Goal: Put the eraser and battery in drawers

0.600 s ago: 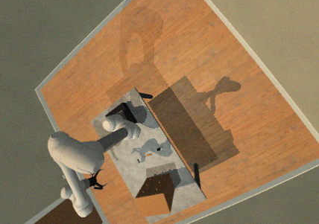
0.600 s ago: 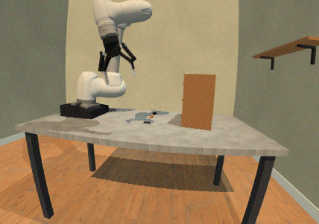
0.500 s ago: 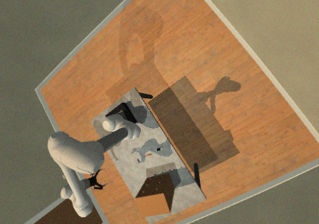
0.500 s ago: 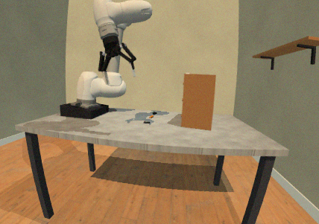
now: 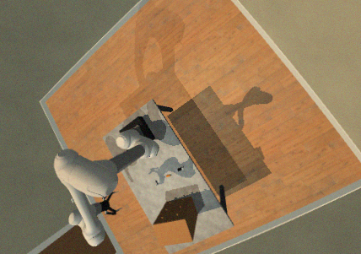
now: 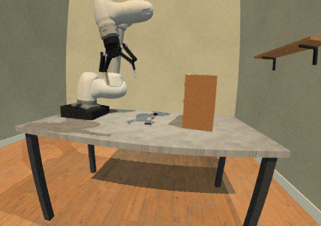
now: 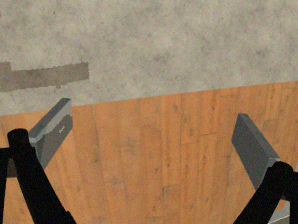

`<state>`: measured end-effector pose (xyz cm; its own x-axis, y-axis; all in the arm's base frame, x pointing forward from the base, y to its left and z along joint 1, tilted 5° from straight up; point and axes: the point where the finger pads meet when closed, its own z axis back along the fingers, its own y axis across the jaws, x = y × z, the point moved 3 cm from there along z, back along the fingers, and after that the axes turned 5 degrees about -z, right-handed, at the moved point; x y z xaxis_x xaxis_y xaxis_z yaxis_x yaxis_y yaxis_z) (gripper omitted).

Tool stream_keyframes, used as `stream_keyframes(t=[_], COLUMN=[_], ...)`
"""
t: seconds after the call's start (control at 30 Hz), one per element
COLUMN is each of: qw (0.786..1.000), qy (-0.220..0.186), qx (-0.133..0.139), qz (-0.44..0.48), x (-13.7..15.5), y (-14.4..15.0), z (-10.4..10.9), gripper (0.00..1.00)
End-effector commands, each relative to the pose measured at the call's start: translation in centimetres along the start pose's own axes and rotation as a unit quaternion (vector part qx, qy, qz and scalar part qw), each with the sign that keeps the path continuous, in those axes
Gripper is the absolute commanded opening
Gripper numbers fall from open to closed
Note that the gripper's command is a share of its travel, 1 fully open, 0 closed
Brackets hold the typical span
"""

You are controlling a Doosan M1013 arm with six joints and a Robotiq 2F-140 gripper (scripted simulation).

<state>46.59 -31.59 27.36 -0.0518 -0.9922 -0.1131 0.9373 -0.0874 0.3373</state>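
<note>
The small orange chest (image 5: 175,232) (image 6: 199,102) stands at the table end far from the robot base. Its dark front with the drawers (image 5: 178,210) faces the base; none visibly stick out. A small orange piece, seemingly the AA battery (image 5: 169,175) (image 6: 152,118), lies mid-table. Small dark pieces lie beside it, one nearer the exterior camera (image 5: 157,181) (image 6: 148,123) and one farther (image 5: 180,168); I cannot tell which is the eraser. My gripper (image 5: 108,204) (image 6: 118,71) (image 7: 153,120) is open and empty, high up and out beyond the table's long edge, over the floor.
The grey table (image 5: 145,193) (image 6: 112,134) (image 7: 147,23) carries the robot's black base (image 5: 137,127) (image 6: 84,111) at one end. A wooden shelf (image 6: 290,49) hangs on the right wall. Wood floor (image 7: 160,163) shows below the gripper.
</note>
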Motion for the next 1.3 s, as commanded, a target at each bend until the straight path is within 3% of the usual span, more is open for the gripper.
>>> stream_keyframes(t=[0.0,0.13,0.23,0.4,0.43,0.5,0.6,0.63,0.67,0.7,0.73,0.77,0.8,0.83,0.93,0.97,1.0,1.07,1.17,1.27], qw=[1.0,1.0,0.999,0.998,0.998,0.998,0.996,0.996,0.995,0.995,0.994,0.994,0.993,0.993,0.991,0.991,0.991,0.991,0.989,0.989], qy=[0.0,0.006,0.013,0.017,0.017,0.017,0.014,0.014,0.011,0.011,0.007,0.007,0.002,0.002,-0.01,-0.01,-0.015,-0.015,-0.03,-0.037], qx=[0.0,-0.011,-0.031,-0.05,-0.06,-0.06,-0.081,-0.081,-0.09,-0.09,-0.099,-0.099,-0.107,-0.107,-0.119,-0.119,-0.124,-0.124,-0.131,-0.133], qz=[0.0,0.005,0.015,0.022,0.027,0.027,0.035,0.035,0.039,0.039,0.043,0.043,0.046,0.046,0.051,0.051,0.053,0.053,0.057,0.059], x=[-0.1,-2.5,-7.1,-11.4,-13.7,-13.7,-18.8,-18.8,-21.4,-21.4,-23.9,-23.9,-26.3,-26.3,-30.6,-30.6,-32.4,-32.4,-36.4,-38.3], y=[0.1,1.2,3.1,4.4,5.0,5.0,6.0,6.0,6.3,6.3,6.5,6.5,6.6,6.6,6.5,6.5,6.3,6.3,5.8,5.5], z=[0.0,0.1,0.4,0.9,1.2,1.2,2.1,2.1,2.7,2.7,3.2,3.2,3.9,3.9,5.2,5.2,5.8,5.8,7.4,8.1], gripper=[1.0,1.0,1.0,1.0,1.0,1.0,1.0,1.0,1.0,1.0,1.0,1.0,1.0,1.0,1.0,1.0,1.0,1.0,1.0,1.0])
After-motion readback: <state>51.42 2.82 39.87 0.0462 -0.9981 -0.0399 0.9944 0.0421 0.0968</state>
